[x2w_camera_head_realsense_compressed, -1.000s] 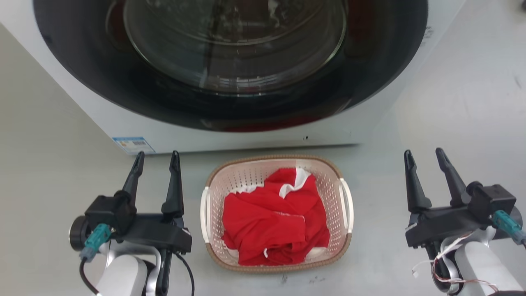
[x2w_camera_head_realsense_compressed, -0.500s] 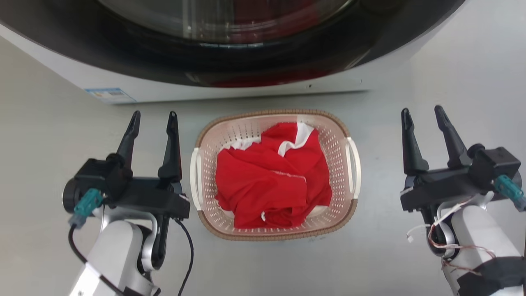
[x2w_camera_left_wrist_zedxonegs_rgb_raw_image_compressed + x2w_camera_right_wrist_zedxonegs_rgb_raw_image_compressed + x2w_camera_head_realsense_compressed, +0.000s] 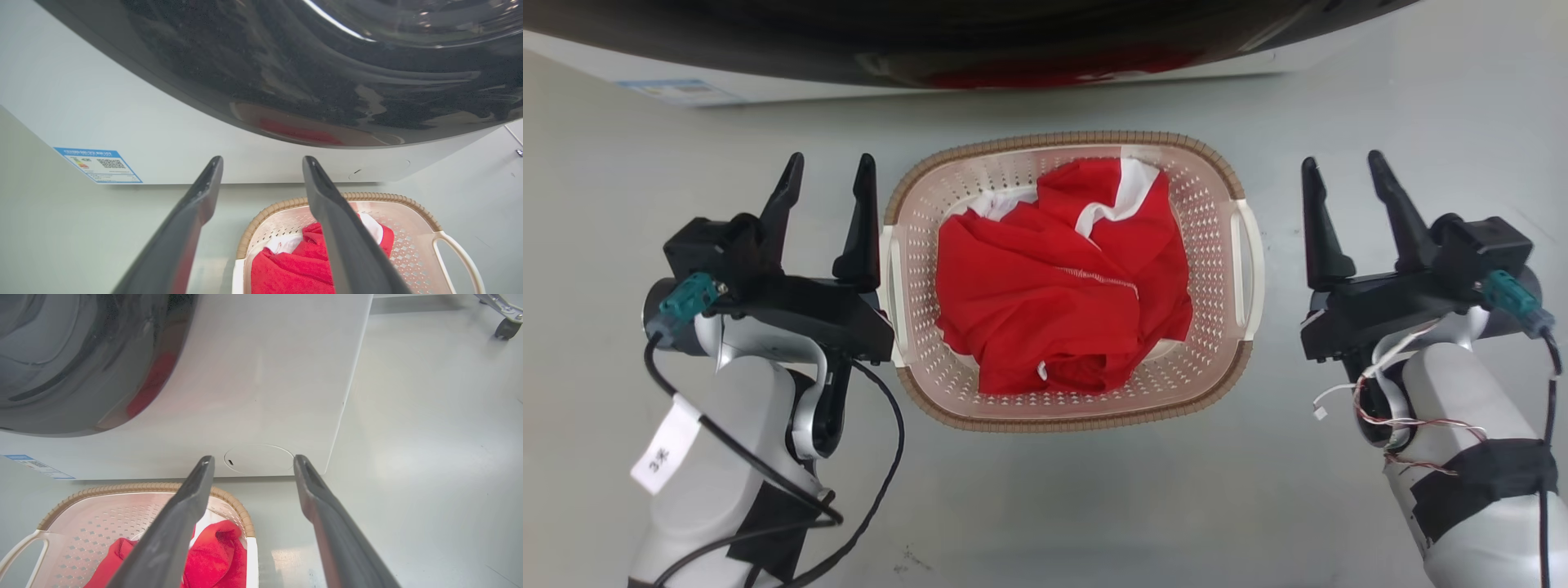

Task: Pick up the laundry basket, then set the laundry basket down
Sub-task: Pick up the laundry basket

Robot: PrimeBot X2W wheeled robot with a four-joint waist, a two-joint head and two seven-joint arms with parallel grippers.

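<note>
The left pincer [image 3: 832,161] stands fully open and holds nothing. Its right finger lies just beside the basket's [image 3: 1062,140] left handle [image 3: 889,253]; whether they touch cannot be told, since the pincer's body covers the handle's near end. The right pincer [image 3: 1343,160] is parted about as far, also empty, and near the right handle [image 3: 1252,261] with a clear gap of floor [image 3: 1094,506] between. The basket sits on the floor between the two pincers, just in front of the washer [image 3: 1045,41], with a crumpled red cloth [image 3: 1045,302] with white trim inside. In the head view, the washer is cut off at the far edge. In both wrist views a finger crosses the basket and its near part is out of frame. The washer's blue label [image 3: 98,165] is too small to read.
</note>
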